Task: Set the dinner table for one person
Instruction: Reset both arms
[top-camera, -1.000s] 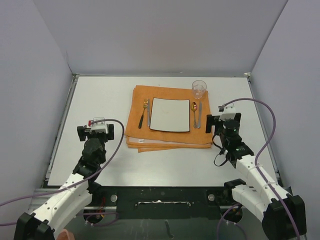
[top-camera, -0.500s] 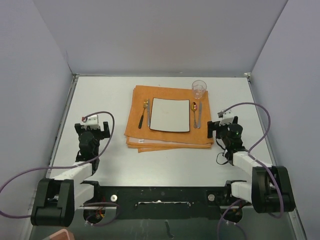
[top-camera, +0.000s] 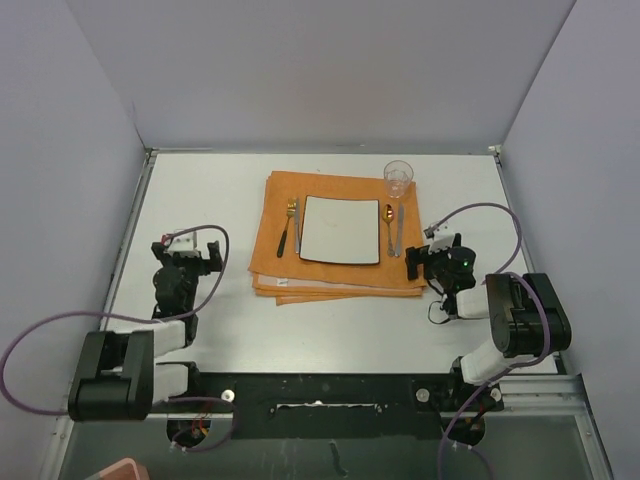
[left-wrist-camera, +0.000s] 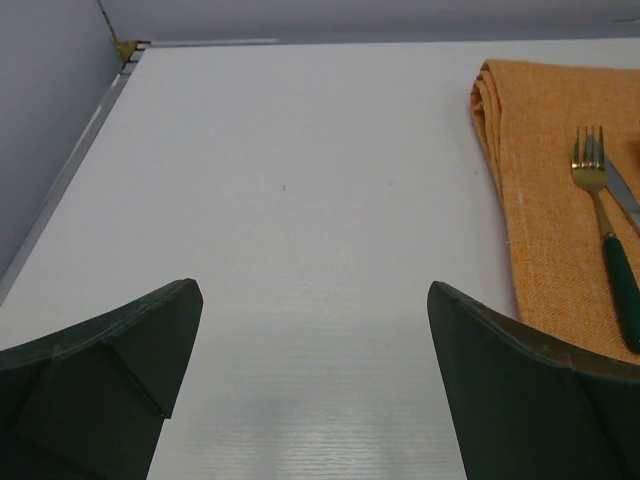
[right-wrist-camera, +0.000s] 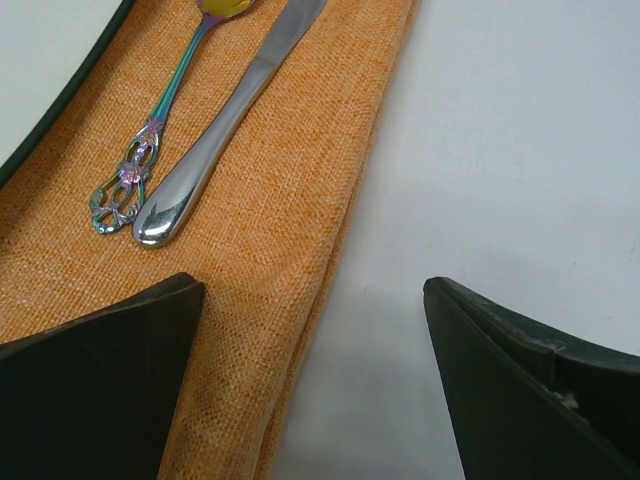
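Near edge, L & R: both arms have folded back onto their bases within the last sec. L gripper (left-wrist-camera: 310, 295) sits well left of the cloth (top-camera: 340, 280). R gripper (right-wrist-camera: 310, 290) has drawn back and a little left, and is now just beside the cloth's right edge. Nothing on the cloth has shifted in that time.

Table (top-camera: 210, 190) = wide white-grey top filling the workspace, w/ the cloth on its centre-far part. On the cloth:
- plate (top-camera: 340, 228) in the middle
- fork (left-wrist-camera: 603, 215) + knife (left-wrist-camera: 628, 200) to its left
- spoon (right-wrist-camera: 150, 140) + 2nd knife (right-wrist-camera: 215, 140) to its right
- glass (top-camera: 398, 178) at the far right corner

Reading: the setting for one looks complete. The fold-back looks like parking, not an approach, so prob. no step is left.

L fingers (left-wrist-camera: 90, 385) are spread wide w/ nothing btwn them. Only bare table shows in the gap, and the cloth edge is off to the right.

R fingers (right-wrist-camera: 540, 385) are equally wide and hold nothing. The left one is over the cloth's edge and the right one over bare table. Contact w/ the cloth cannot be told from the wrist view.
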